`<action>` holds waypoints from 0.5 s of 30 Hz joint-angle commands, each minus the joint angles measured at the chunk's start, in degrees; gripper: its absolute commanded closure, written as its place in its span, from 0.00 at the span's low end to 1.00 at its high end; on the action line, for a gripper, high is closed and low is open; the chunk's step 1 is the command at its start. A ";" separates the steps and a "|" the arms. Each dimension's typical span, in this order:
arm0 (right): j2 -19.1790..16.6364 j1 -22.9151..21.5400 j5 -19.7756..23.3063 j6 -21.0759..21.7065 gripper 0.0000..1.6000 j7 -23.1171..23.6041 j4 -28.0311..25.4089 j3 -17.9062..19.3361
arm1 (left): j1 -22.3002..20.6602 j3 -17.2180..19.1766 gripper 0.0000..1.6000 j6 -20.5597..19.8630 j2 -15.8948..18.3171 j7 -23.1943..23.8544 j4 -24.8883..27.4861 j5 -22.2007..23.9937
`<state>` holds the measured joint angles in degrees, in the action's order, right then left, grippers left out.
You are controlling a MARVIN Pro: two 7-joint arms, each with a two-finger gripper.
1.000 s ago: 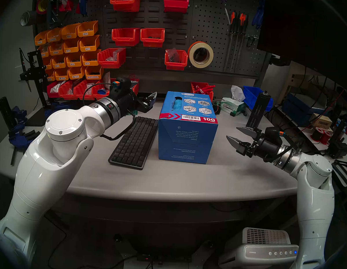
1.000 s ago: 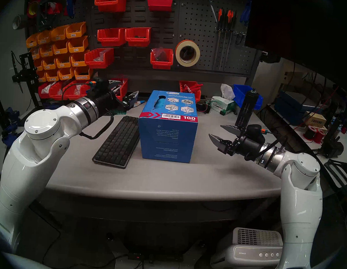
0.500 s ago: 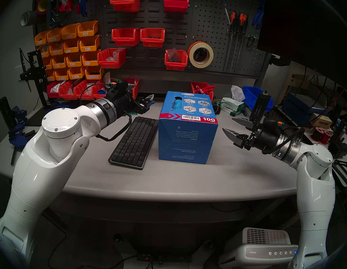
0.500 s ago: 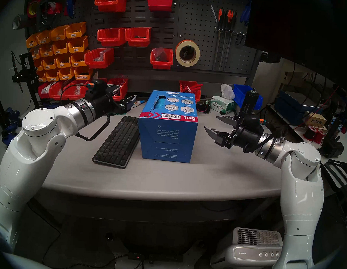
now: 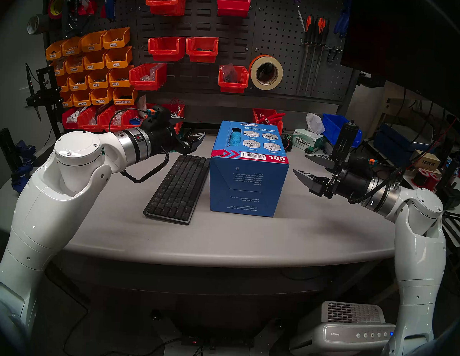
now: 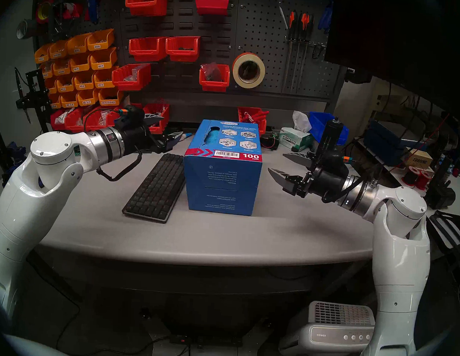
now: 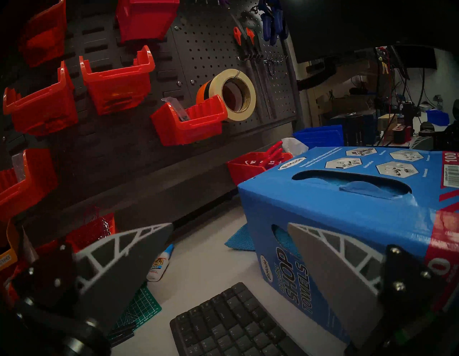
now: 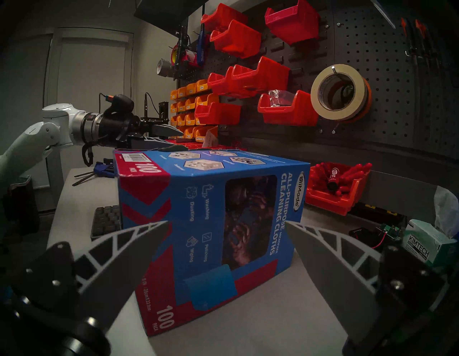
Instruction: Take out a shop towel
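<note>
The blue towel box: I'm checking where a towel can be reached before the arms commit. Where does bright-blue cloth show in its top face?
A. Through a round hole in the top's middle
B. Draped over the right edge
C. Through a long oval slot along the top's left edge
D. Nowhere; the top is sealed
C: in the head view the shop towel shows through the long oval slot beside the left edge of the blue towel box; the left wrist view shows the same slot.
</note>
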<state>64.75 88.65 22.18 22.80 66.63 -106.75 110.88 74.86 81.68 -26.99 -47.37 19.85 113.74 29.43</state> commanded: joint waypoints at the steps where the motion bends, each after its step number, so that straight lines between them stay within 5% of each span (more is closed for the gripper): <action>1: 2.23 1.83 0.45 0.20 0.00 -0.72 -3.32 -0.25 | -5.52 -2.32 0.00 0.56 1.07 0.95 -0.88 -3.05; 15: 4.38 5.28 0.52 1.56 0.00 -1.14 -9.37 -0.30 | -8.64 -5.35 0.00 1.76 0.10 2.89 -4.63 -6.02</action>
<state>67.97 92.90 22.14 24.18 65.64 -111.43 110.55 70.71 75.86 -26.69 -46.45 22.45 109.53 23.99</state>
